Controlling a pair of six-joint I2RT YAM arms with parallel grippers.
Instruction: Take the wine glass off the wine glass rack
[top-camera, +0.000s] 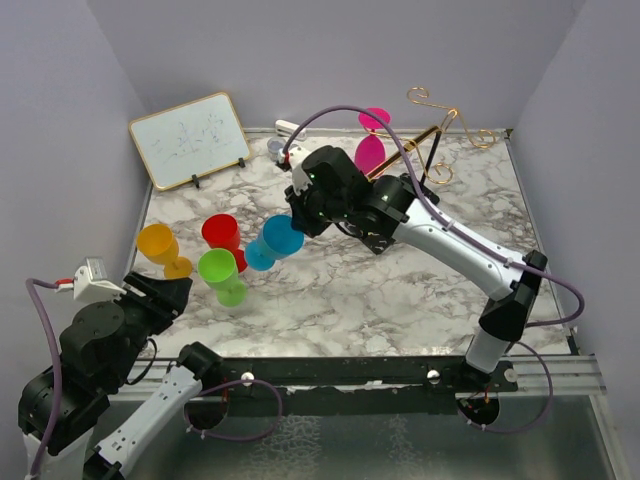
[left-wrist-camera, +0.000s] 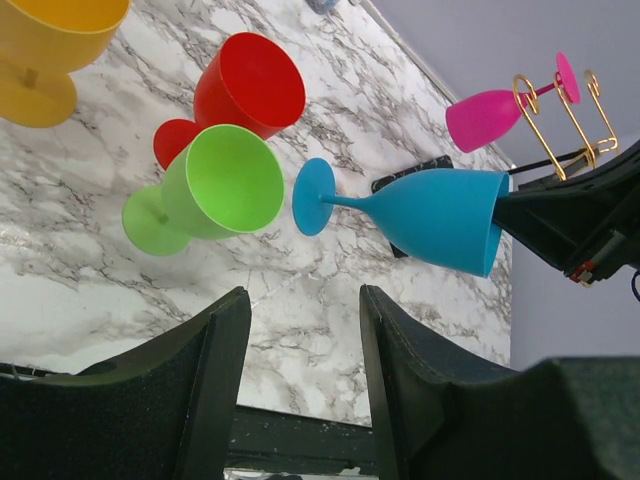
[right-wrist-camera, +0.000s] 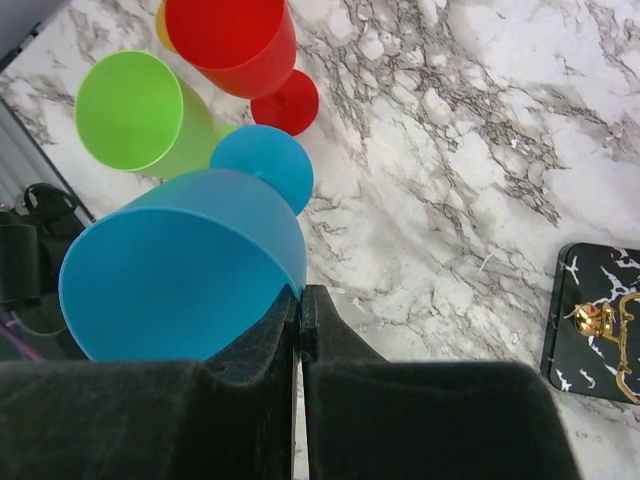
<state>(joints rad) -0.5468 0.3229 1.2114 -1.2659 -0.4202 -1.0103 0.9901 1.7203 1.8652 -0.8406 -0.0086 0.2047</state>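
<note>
The right fingers (right-wrist-camera: 290, 335) are pressed shut on the rim of a blue wine glass (right-wrist-camera: 180, 270), pinching the bowl's wall between them and carrying it above the marble worktop (top-camera: 400, 290), well clear of the wine glass rack (top-camera: 440, 128) at the far right. The glass is mostly upright, somewhat tilted: its long axis runs from the mouth at the fingers down through the stem to the foot, which points toward the left arm's side and hangs near the green glass (top-camera: 222, 272) and the red glass (top-camera: 222, 235) standing there, with an orange glass (top-camera: 160, 245) beyond them. Setting it down would likely call for a slight wrist turn to bring the foot fully under the bowl, on bare marble beside those glasses. The left fingers (left-wrist-camera: 230, 320) stand partly spread and hold nothing, raised at the near left. A pink glass (top-camera: 371, 150) hangs on the rack, and the right arm is the nearer one to it.
</note>
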